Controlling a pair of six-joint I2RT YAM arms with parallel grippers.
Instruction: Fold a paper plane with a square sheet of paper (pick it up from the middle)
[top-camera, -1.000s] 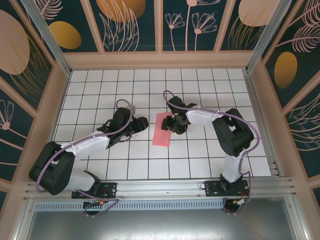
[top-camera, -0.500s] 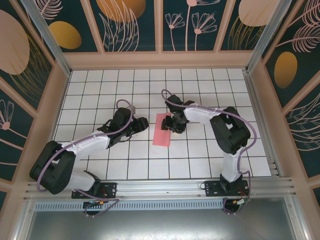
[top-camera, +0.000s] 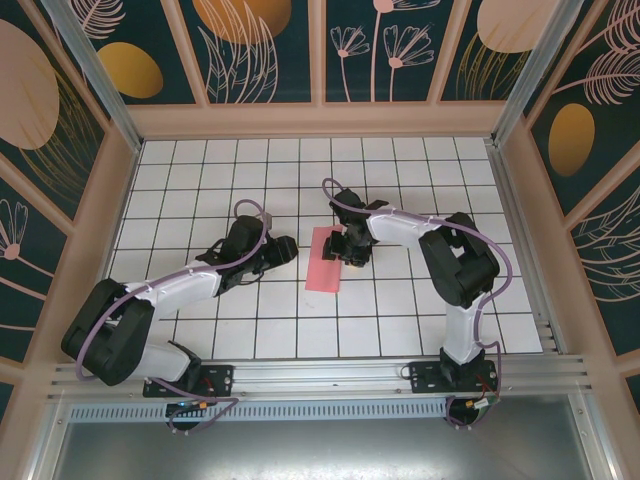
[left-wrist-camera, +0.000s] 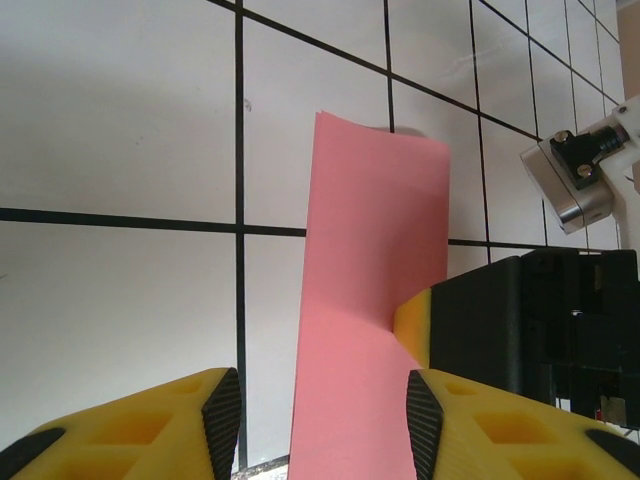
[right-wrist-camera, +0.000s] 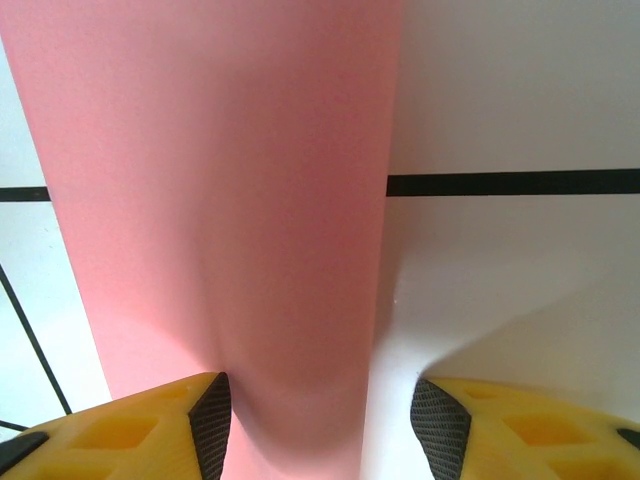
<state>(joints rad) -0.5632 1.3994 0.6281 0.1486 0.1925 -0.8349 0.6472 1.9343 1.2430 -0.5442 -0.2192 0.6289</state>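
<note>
The pink sheet of paper (top-camera: 323, 262) lies flat on the white tiled surface (top-camera: 200, 170), about in the middle. It is folded into a long thin strip, about one tile wide and two tiles long. One short end points far and the other points near.

The right hand (top-camera: 352, 248) is low at the far right side of the strip. Its fingers are partly open and hold nothing. In the right wrist view one yellow finger (right-wrist-camera: 205, 425) is over the paper and the other finger (right-wrist-camera: 450, 425) is over the bare white tile, so the right edge of the strip runs between them. The paper bends up a little there (a soft bump, not a sharp crease). In the left wrist view a yellow fingertip (left-wrist-camera: 412, 322) of that hand touches the edge of the strip.

The left hand (top-camera: 283, 248) is just to the left of the strip and points at it. Its fingers are partly open too, with nothing between them. It is near the paper and not touching it.
</note>
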